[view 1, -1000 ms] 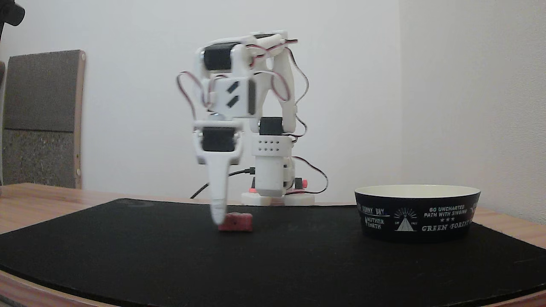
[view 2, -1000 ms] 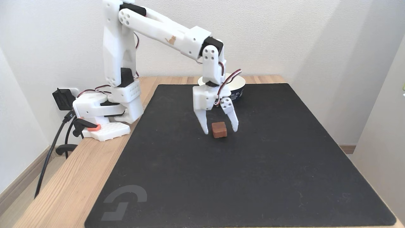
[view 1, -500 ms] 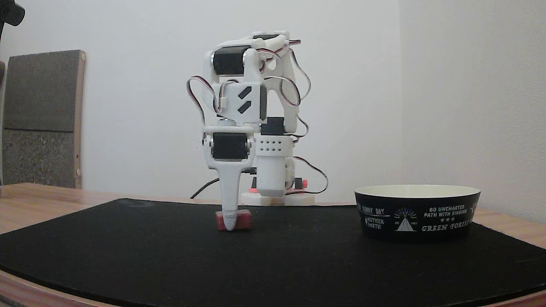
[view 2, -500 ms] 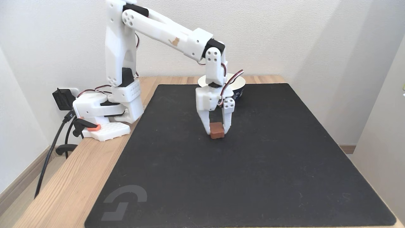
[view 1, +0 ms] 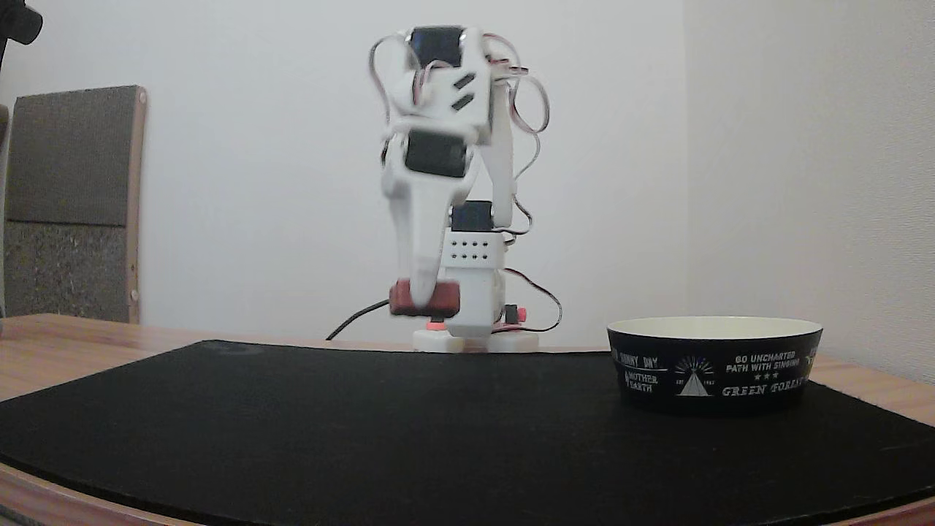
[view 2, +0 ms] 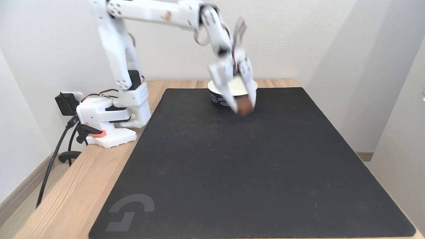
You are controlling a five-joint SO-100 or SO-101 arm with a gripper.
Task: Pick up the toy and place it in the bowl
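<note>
Clearly the gripper (view 1: 424, 298) is clamped on the toy (view 1: 444, 299), which hangs in the air between the two fingertips, well above the black mat (view 1: 467, 431). In a fixed view from table height, one white finger (view 1: 420, 241) crosses in front of the reddish block, so its ends stick out to either side of the fingertip; the second finger is hidden behind the first. This low view shows the clear gap of air under the toy. It also shows the bowl (view 1: 714, 363) standing on the mat well to the right of the fingers, its white lettering and tent emblem readable on the dark wall.

In a fixed view from higher up, both fingers (view 2: 228, 89) show, one on each side of the toy (view 2: 245, 107), with the gripper (view 2: 243, 107) blurred. From here the bowl (view 2: 217, 96) sits just behind the fingers, partly covered by them, with its cream inside visible; the lettering is too small to read. This higher view also shows the whole arm (view 2: 149, 8) reaching out from its base (view 2: 106, 114) at the mat's left side, and the wooden table (view 2: 83, 186) around the mat (view 2: 232, 172).
</note>
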